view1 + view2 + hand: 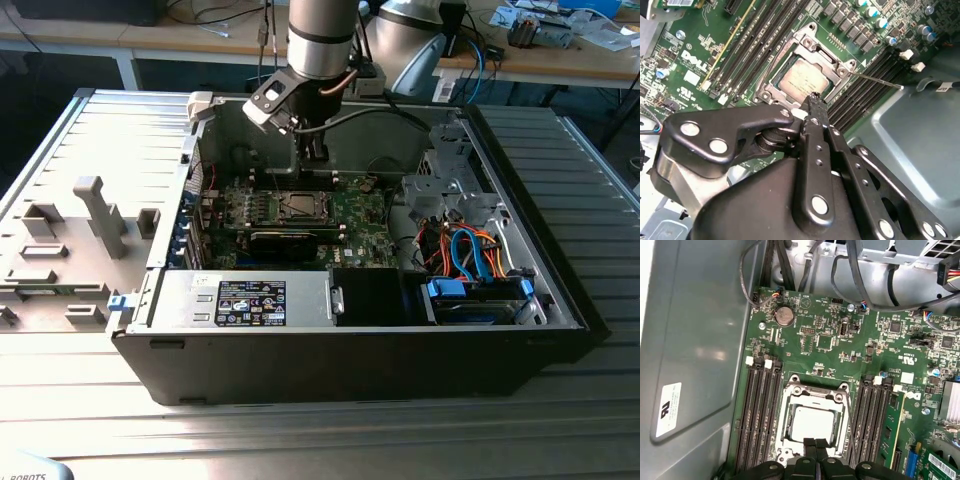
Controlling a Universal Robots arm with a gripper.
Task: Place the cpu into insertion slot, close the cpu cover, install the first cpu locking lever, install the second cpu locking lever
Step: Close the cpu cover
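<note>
Inside the open case (pixel 400 350), the gripper (pixel 815 444) hangs low over the board (pixel 825 340), with its tip at the edge of the slot (pixel 300 206); its jaws are pressed together and I see nothing between them. The cpu (pixel 812 424) lies flat in the slot, and the cover (pixel 815 395) seems to be lowered around it, so that the pale top shows through the window. In the second wrist view a thin lever (pixel 875 78) runs out from a corner of the slot across the memory slots (pixel 762 420), and to me it looks not hooked. The main danger, in my opinion, is this springy rod: if the narrow tip pushes it off centre, the rod can slip away and jump back, and the tip can then strike the cover or small parts of the board. A second danger is a cover not completely down; then the lever would miss its hook, and force would go on the chip. By count I find one gripper, one cpu, one slot, one cover, one lever that I can make out (whether there is a second I cannot tell), two groups of memory slots, one on each side of the slot, and one coin cell (pixel 784 315)
</note>
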